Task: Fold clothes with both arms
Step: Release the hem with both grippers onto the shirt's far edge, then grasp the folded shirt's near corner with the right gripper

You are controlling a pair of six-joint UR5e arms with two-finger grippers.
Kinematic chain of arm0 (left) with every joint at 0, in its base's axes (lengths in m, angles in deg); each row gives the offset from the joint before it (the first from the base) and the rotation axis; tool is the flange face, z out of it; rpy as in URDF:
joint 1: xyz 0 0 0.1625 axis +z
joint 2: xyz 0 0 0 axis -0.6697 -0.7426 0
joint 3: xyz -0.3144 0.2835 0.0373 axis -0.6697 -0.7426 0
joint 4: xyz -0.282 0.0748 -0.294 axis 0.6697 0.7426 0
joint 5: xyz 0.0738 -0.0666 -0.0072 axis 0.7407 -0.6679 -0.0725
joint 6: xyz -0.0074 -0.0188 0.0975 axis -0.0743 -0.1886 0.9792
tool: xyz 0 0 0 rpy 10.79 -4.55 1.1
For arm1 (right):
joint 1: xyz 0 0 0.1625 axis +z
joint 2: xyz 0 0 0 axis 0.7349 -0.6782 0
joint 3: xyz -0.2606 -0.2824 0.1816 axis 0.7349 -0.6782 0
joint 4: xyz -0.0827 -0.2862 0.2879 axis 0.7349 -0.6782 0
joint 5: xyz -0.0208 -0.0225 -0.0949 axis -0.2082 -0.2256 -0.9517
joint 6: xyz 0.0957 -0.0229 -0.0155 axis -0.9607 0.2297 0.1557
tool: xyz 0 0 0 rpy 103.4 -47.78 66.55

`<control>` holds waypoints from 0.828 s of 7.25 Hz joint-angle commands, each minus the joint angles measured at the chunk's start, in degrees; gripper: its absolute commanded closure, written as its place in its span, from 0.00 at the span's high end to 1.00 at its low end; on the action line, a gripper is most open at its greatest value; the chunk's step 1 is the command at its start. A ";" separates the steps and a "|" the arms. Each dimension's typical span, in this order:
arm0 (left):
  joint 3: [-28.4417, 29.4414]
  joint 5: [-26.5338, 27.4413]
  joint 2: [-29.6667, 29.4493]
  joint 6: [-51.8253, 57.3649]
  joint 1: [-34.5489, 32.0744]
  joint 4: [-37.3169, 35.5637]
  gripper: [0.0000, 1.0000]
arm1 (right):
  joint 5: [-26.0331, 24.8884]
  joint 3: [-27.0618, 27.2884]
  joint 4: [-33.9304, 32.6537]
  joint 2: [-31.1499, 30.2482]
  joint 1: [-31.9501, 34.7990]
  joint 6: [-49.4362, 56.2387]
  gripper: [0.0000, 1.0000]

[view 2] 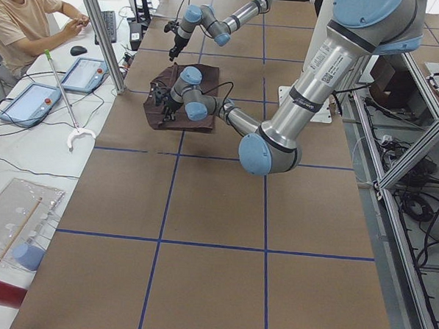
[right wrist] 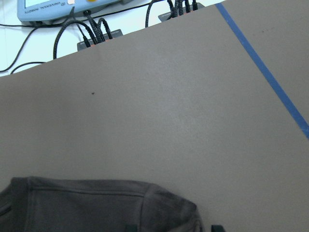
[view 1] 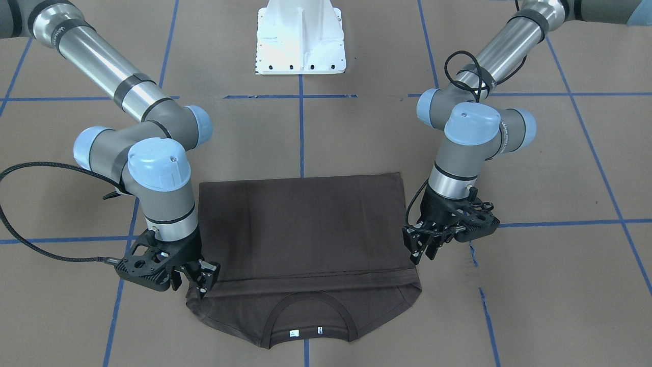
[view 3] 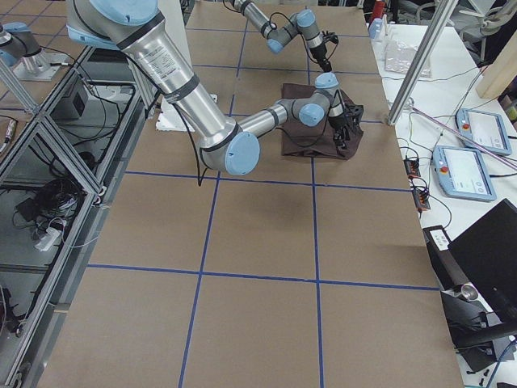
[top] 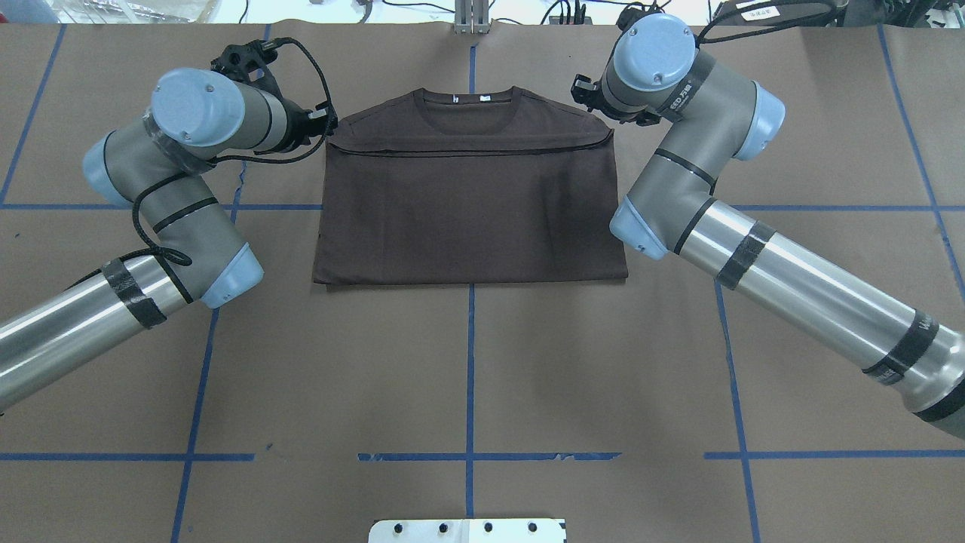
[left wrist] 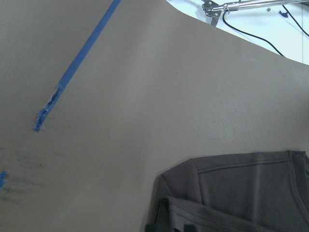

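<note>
Nearest the robot: white base block [top: 467, 530], cut off by the overhead frame's bottom. Next, open brown table [top: 467, 377] with blue tape lines [top: 470, 362], running from block to shirt.

Two arms, left arm [top: 151, 226] and right arm [top: 754, 249], upper tubes cut off at the frame edges. Coming in from either side; right elbow cap overlapping the shirt's side edge in the overhead view, left elbow apart from it.

One dark brown T-shirt [top: 471, 211], mid-table, flat. Lower half doubled up over the chest, so chest covered. Fold edge straight, toward the robot; hem across the shoulder line, short of the collar [top: 471, 102]. Sleeves hard to make out. Two small white neck tags [view 1: 293, 333] inside the collar, print too small to read.

Two grippers at the hem ends, both mostly hidden under their own wrists from overhead.
- Right gripper [view 1: 202, 278]: released, fingers parted, tips at the shirt's corner. Wrist view: only two dark fingertips [right wrist: 217, 228] at the bottom edge, wide apart, shoulder cloth between, not pinched.
- Left gripper [view 1: 423, 247]: released too, narrower gap, just at the shirt's side edge. Contact with cloth: cannot tell.

Beyond the collar: short strip of table, then its far edge. Past that, a white bench with cables, two teach pendants [view 3: 485, 129], one seated person [view 2: 25, 14].
</note>
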 commanded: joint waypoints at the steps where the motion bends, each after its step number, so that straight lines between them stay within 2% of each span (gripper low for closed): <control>1: -0.35 -0.12 0.64 0.11 -0.07 1.37 0.47 | 4.63 11.63 0.12 -8.70 -1.91 -3.43 0.75; 2: -0.26 -0.12 1.69 0.72 -0.07 3.55 0.47 | 4.37 21.11 0.12 -17.12 -5.85 -6.60 0.75; 3: -0.44 -0.12 2.65 1.17 -0.07 4.18 0.47 | 4.28 24.94 0.03 -20.60 -7.63 -7.93 0.79; 6: -0.35 -0.21 2.49 1.35 0.02 4.27 0.47 | -0.11 24.63 0.03 -22.03 -13.52 -13.56 0.80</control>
